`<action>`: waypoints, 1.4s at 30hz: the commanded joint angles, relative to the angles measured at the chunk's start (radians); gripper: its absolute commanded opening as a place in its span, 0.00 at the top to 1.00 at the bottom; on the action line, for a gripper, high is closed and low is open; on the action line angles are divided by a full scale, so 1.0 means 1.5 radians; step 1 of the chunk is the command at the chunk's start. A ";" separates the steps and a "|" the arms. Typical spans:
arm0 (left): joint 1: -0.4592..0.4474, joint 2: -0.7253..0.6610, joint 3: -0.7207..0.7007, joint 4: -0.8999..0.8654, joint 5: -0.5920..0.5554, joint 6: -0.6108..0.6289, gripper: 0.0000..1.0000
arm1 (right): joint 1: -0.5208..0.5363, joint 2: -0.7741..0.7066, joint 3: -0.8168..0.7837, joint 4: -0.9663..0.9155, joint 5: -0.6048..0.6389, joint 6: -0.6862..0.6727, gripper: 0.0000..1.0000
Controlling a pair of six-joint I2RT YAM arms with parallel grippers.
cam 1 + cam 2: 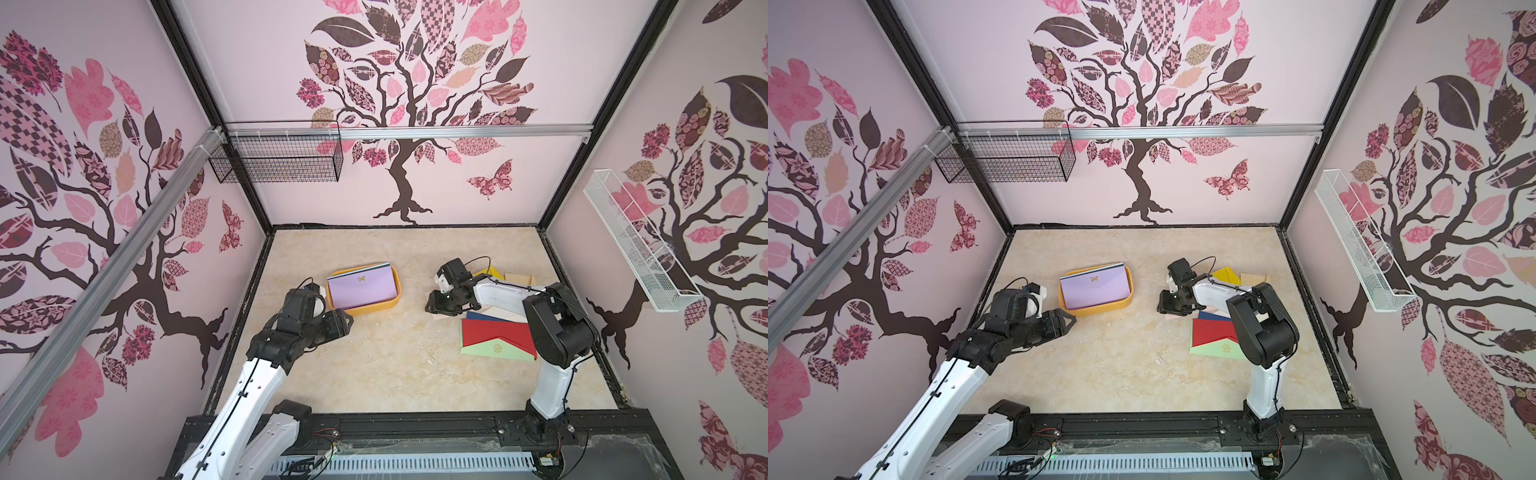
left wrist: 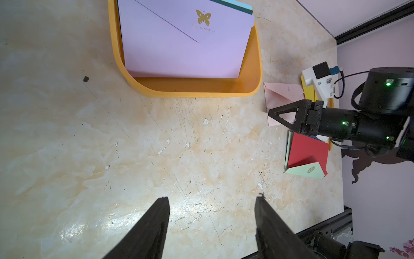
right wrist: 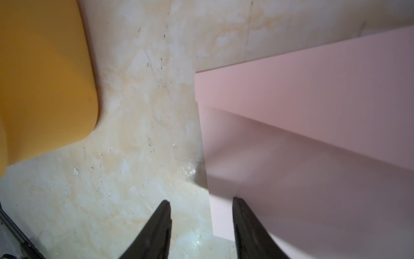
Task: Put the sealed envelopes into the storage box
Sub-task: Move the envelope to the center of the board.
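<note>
Trouble looks likeliest at the right gripper (image 3: 200, 200). Its jaws stand apart and hold nothing, straddling the left edge of the pink envelope (image 3: 313, 134), which lies flat on the table (image 2: 134, 145). One fingertip is over the paper and the other over bare table. If they close like that, I'd guess they could skid off the thin edge, buckle the corner, or just shove the envelope further right into the pile.

The storage box (image 2: 179, 93) sits left of centre and is barely bigger than an envelope. The lilac envelope (image 2: 179, 49) on top lies skewed, one corner seemingly riding over the rim. Another one laid on it might perch on the wall and slide out.

The left gripper (image 2: 212, 198) hovers near the box with its jaws wide and nothing in them. It could get in the way of a delivery.

By my count there are two arms and one box.
- **In the box:** three envelopes, the lilac one plus slivers of dark green (image 2: 244, 9) and light blue (image 2: 245, 5).
- **In the pile at right:** seven I can make out. Besides the pink, these are yellow (image 1: 494, 272), tan (image 1: 517, 277), cream (image 1: 496, 309), navy (image 1: 484, 318), red (image 1: 494, 334) and pale green (image 1: 498, 353).

The right arm hides part of the pile.
</note>
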 commanded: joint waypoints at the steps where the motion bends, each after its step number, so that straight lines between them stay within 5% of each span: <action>1: 0.001 0.002 0.003 0.001 0.010 -0.027 0.37 | 0.044 -0.010 -0.055 -0.011 -0.034 0.029 0.51; 5: -0.002 -0.040 -0.077 0.091 0.049 -0.090 0.38 | 0.102 -0.021 -0.104 0.060 -0.062 0.107 0.52; 13: -0.003 -0.110 -0.112 0.053 -0.032 -0.125 0.38 | 0.265 -0.033 -0.076 0.135 -0.077 0.253 0.52; 19: -0.003 -0.107 -0.126 0.051 -0.038 -0.142 0.39 | 0.272 -0.135 -0.032 0.052 -0.015 0.209 0.52; 23: -0.015 -0.050 -0.140 0.110 0.055 -0.124 0.48 | 0.213 -0.189 -0.042 -0.018 0.017 0.137 0.51; 31: -0.110 0.077 -0.121 0.160 0.028 -0.122 0.48 | -0.009 -0.175 -0.090 -0.022 -0.027 0.069 0.52; 42: -0.111 0.089 -0.140 0.159 0.013 -0.107 0.46 | -0.026 -0.077 -0.097 -0.002 -0.065 0.066 0.54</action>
